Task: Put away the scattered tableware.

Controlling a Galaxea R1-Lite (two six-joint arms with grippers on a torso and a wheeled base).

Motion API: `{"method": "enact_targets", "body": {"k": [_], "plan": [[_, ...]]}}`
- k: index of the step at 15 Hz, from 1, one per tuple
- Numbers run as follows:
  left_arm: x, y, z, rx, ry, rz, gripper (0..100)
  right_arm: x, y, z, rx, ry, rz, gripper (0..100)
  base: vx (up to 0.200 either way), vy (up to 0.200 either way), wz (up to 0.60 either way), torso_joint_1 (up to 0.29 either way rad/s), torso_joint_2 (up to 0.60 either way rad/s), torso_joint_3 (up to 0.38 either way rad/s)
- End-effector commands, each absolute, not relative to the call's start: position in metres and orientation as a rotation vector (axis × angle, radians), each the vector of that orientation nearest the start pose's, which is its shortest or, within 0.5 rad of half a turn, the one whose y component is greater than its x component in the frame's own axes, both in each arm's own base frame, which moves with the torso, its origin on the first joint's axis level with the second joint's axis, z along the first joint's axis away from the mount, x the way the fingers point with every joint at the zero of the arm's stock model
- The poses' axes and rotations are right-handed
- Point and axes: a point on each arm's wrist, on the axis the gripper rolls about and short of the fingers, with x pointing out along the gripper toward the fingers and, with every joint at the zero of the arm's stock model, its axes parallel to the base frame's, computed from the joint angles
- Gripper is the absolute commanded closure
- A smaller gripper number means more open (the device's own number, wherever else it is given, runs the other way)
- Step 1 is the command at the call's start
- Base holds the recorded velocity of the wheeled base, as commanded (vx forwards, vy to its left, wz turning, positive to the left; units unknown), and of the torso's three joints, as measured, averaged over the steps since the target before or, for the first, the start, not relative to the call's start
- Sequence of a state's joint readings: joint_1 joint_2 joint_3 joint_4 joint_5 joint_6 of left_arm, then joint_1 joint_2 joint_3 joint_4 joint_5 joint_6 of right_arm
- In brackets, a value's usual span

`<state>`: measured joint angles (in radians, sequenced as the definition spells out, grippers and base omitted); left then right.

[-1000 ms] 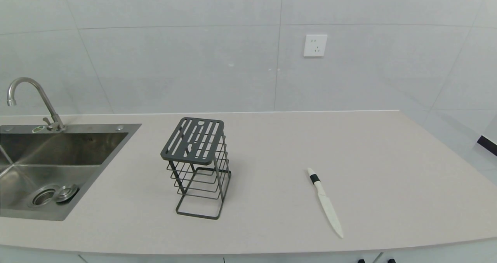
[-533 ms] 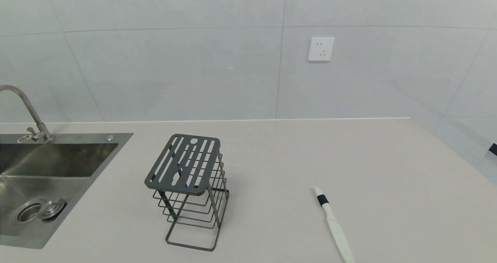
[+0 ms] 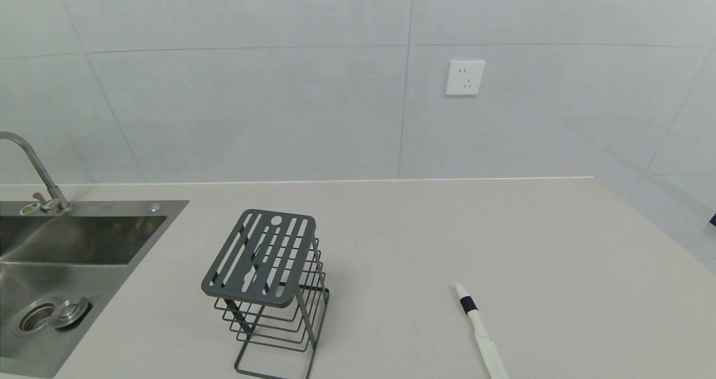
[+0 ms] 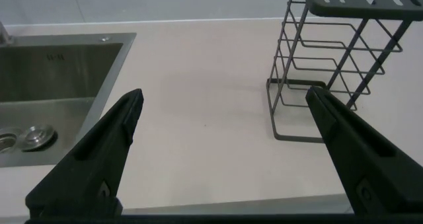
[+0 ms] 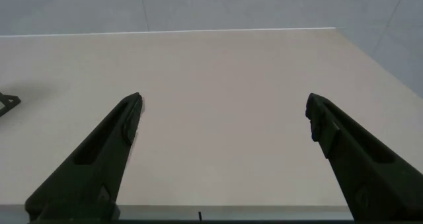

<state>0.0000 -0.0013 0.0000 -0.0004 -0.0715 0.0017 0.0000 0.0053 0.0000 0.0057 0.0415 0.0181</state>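
The left tool [image 4: 225,95] is held wide open and empty at the near edge of the worktop [image 3: 447,228], with the strip between the sink [image 3: 168,205] and the knife rack [image 3: 260,256] seen beyond it. The right tool [image 5: 223,100] is likewise spread open with nothing gripped, over bare worktop at the near edge.

Over the last second the whole head view has been shifted: rack, sink and knife [image 3: 478,326] are all drawn lower in it together, so the camera is judged to have moved, and the things are taken as unmoved. Nothing has been grasped yet, and the task is judged to be at its approach stage.

The knife is laid flat on the worktop, well apart from the rack and to its right. Its long axis is run from far to near, angled slightly rightward. The black-banded handle end is turned toward the far wall and the blade toward the near edge, where its tip is cut off by the view's border
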Motion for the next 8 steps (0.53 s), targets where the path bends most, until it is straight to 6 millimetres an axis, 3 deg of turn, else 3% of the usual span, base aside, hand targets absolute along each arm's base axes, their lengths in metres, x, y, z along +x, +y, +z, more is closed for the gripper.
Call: {"method": "enact_targets", "body": {"k": [1, 3, 8], "plan": [[-0.0229, -0.0016, 0.0756, 0.002, -0.002, -0.072, 0, -0.0224, 0.0010, 0.0750, 0.019, 0.013, 0.043, 0, 0.000, 0.000, 0.00, 0.163, -0.41, -0.227], [-0.0229, -0.0017, 0.0756, 0.011, -0.002, -0.074, 0, -0.0224, 0.0010, 0.0751, 0.019, 0.011, 0.043, 0, 0.000, 0.000, 0.00, 0.117, -0.29, -0.173], [-0.0229, -0.0017, 0.0760, 0.009, -0.005, -0.077, 0, -0.0224, 0.0010, 0.0756, 0.016, 0.011, 0.043, 0, 0.000, 0.000, 0.00, 0.005, -0.01, -0.005]]}}
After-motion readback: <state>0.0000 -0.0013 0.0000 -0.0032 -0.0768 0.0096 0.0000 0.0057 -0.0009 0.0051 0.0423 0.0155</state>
